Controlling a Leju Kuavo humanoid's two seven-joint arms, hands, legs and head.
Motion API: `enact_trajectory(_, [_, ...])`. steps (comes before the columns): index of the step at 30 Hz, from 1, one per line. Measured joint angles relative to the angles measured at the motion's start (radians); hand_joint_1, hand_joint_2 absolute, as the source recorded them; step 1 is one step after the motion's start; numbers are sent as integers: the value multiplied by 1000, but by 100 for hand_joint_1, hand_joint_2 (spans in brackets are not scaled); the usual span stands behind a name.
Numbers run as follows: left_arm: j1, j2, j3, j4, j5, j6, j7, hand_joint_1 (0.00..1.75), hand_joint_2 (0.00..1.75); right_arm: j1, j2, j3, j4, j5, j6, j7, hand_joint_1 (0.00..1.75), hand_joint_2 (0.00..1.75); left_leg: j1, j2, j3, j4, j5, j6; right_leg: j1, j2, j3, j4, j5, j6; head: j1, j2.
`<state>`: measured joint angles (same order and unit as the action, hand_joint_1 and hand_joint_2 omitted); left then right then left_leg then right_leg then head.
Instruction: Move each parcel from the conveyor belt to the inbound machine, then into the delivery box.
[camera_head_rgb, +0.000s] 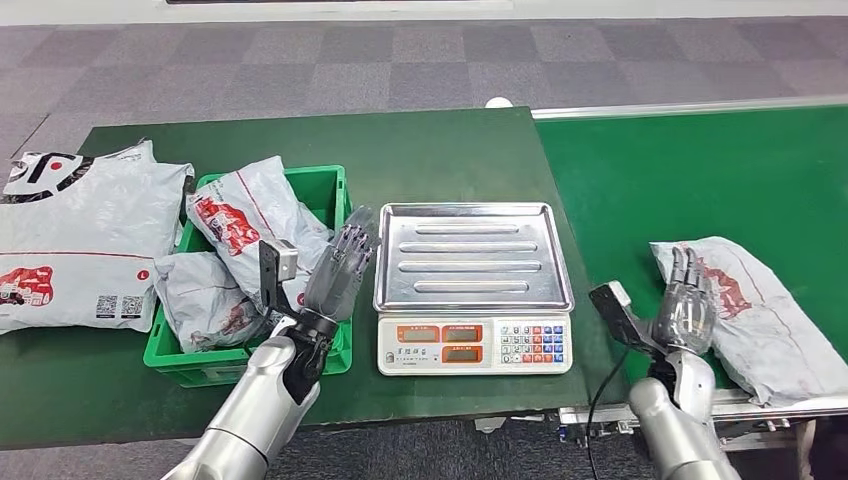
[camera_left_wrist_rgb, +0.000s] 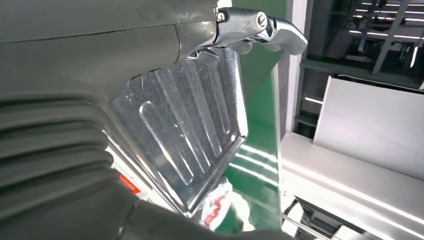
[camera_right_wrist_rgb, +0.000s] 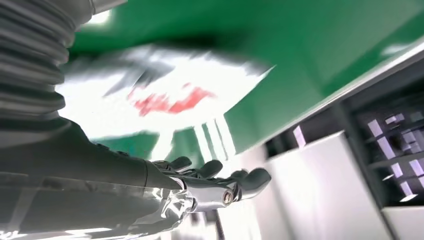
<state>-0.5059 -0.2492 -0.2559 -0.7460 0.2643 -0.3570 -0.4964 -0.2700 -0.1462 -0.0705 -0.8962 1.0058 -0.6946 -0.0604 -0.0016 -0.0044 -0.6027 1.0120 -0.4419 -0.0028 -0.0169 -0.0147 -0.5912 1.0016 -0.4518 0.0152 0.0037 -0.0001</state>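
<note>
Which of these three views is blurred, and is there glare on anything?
Head view: sharp and evenly lit, with a soft sheen on the silver ribbed scale tray. Left wrist view: mostly sharp, bright reflections streak the same tray. Right wrist view: motion-smeared; the white plastic parcel with red print on the green conveyor belt is blown out, while the right robot hand stays fairly crisp.

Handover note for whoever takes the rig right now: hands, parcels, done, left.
Left hand: open, holding nothing, raised between the green box and the scale.
Right hand: open, at the far end of the parcel on the belt; contact unclear.
Scale tray is bare.
Done: several parcels lie in the green box.
Left: the belt parcel goes to the scale, then the box.
A large parcel lies left of the box.
</note>
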Motion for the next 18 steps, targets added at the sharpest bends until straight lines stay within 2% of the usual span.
enact_trajectory(5, [-2,1,-1,25,-25,28,-17,0,175,75,-11,-109,-15,104,-1,36,0,175,-1,0,6,-1,-4,2,-1,0,7,0,-4,2,0,0])
enact_trajectory(11, [-2,6,-1,46,-28,35,-32,0,175,161,-11,-235,-55,91,48,57,0,175,-1,0,8,-2,-7,4,-1,0,14,-1,-6,2,0,0])
enact_trajectory(18, [4,12,-1,48,-34,56,-34,0,175,205,-24,-391,-58,79,112,30,0,175,-2,0,12,-2,-12,6,-3,0,21,-1,-9,3,0,0])
